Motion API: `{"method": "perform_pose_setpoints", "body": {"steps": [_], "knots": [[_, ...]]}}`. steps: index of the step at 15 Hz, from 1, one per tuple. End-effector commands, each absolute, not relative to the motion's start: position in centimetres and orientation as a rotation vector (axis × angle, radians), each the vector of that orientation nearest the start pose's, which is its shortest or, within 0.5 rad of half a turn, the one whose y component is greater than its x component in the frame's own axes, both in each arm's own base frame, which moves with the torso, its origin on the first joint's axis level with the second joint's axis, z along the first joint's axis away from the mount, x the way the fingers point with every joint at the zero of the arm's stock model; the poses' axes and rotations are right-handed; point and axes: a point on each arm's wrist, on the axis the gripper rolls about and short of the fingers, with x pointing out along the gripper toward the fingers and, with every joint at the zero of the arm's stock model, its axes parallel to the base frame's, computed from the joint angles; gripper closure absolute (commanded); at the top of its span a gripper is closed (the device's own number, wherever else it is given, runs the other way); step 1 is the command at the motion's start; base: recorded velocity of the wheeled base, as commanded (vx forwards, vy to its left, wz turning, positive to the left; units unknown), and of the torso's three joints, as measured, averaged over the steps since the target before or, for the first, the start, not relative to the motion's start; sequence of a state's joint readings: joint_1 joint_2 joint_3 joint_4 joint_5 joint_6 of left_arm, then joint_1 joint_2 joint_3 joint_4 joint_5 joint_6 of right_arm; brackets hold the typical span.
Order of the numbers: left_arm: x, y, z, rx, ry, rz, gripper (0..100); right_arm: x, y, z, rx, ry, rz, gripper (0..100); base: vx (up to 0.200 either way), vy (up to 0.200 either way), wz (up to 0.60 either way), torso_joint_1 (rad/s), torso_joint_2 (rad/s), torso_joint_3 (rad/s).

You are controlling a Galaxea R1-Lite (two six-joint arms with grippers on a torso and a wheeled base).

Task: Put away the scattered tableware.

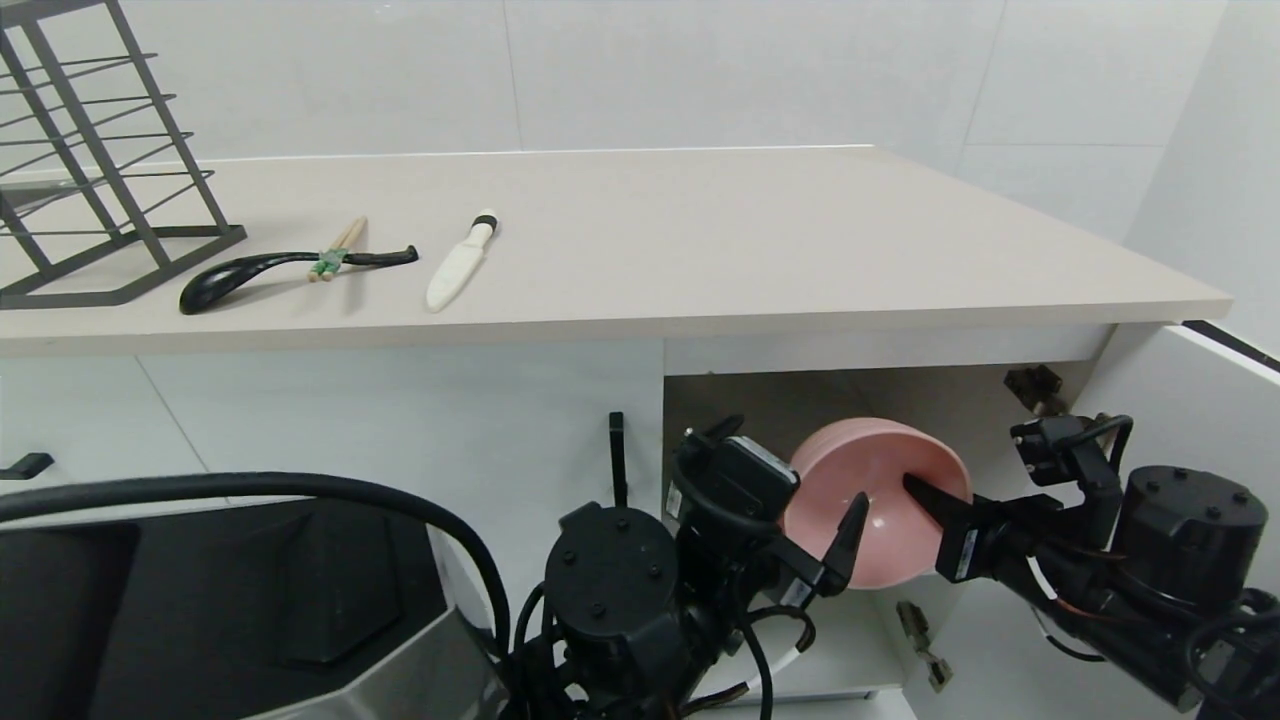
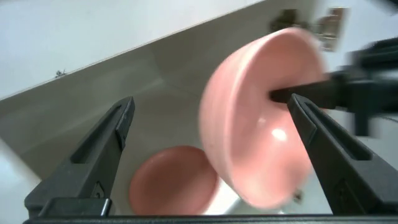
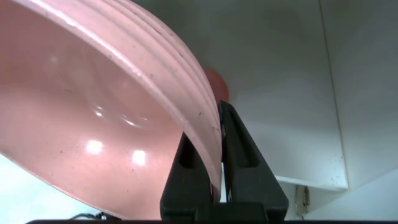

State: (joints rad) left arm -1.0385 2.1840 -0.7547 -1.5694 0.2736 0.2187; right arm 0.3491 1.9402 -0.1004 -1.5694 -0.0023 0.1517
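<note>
The right gripper (image 1: 912, 485) pinches the pink bowl (image 1: 860, 480) by its rim, held tilted in front of the cupboard's opening, with a second pink dish (image 2: 171, 180) further back inside, seemingly for stacking, the left gripper (image 2: 211, 102) spread open alongside

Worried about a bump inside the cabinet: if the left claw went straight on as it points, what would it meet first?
Probably the tilted pink bowl that the right claw holds; the left claw is open towards it, though depth is unclear.
</note>
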Motion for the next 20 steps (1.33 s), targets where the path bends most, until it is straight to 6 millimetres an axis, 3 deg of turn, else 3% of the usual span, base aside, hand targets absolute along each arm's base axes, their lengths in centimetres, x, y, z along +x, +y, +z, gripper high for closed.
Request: {"method": "perform_pose_setpoints", "body": {"steps": [1,5,7,8,11,13,17,20], "knots": [[18.8,-30.4,11.0,0.115,-0.205,-0.756,0,22.1,7.9,5.7,0.097,0.324,0.316,100,0.000,0.000,0.00,0.000,0.00,0.000],[18.3,-27.3,10.7,0.168,-0.173,-0.881,0,22.0,7.9,5.5,0.095,0.332,0.315,100,0.000,0.000,0.00,0.000,0.00,0.000],[18.5,-26.7,10.9,0.170,-0.176,-0.899,0,21.9,7.9,5.5,0.094,0.336,0.315,100,0.000,0.000,0.00,0.000,0.00,0.000],[18.9,-25.1,11.0,0.180,-0.167,-0.924,0,21.9,7.9,5.5,0.094,0.338,0.318,100,0.000,0.000,0.00,0.000,0.00,0.000],[17.9,-22.8,11.6,0.186,-0.154,-0.952,0,21.8,8.0,5.4,0.093,0.340,0.322,100,0.000,0.000,0.00,0.000,0.00,0.000],[16.7,-20.5,12.1,0.192,-0.155,-1.025,0,21.6,8.0,5.3,0.090,0.350,0.324,100,0.000,0.000,0.00,0.000,0.00,0.000],[14.4,-16.8,13.5,0.180,-0.175,-1.010,0,20.9,8.3,5.2,0.090,0.366,0.341,100,0.000,0.000,0.00,0.000,0.00,0.000],[12.1,-13.9,14.9,0.152,-0.235,-0.994,0,20.1,9.6,5.6,0.253,0.391,0.379,100,0.000,0.000,0.00,0.000,0.00,0.000]]}}
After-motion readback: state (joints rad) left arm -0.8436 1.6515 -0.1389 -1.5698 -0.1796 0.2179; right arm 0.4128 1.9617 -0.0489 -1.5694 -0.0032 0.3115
